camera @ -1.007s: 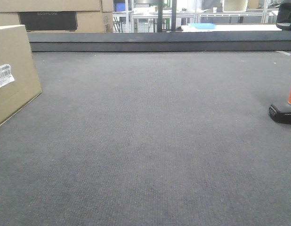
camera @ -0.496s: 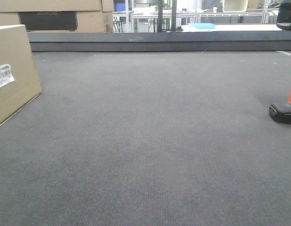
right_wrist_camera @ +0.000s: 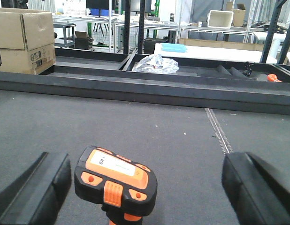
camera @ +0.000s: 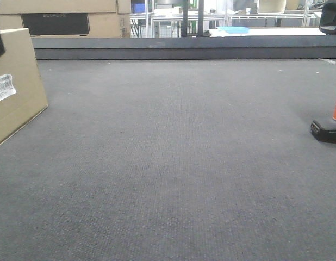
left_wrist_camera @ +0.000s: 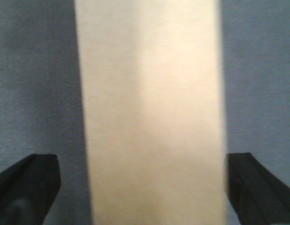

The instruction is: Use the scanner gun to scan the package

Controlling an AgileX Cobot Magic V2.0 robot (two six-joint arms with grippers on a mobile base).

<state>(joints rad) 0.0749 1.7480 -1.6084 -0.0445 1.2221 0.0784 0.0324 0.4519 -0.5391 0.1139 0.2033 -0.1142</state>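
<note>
Progress: early. Left gripper [left_wrist_camera: 145, 187] wide, jaws either side of box [left_wrist_camera: 149, 112], no contact seen. Right gripper [right_wrist_camera: 145, 187] wide around scanner [right_wrist_camera: 115, 180], which stands upright on mat [camera: 173, 163], far right, well apart from box. Nothing gripped; pickup, aiming at label [camera: 4, 87] and scan all left.

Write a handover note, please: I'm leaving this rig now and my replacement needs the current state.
Left gripper: open, fingers either side of the package, no grip seen.
Right gripper: open, straddling the scanner gun, not closed on it.
Package stands on the left side of the mat, barcode label facing the middle; scanner gun stands upright on the right side.
Done: both grippers lined up on their things.
To do: grasp both, aim scanner at label, scan.
</note>
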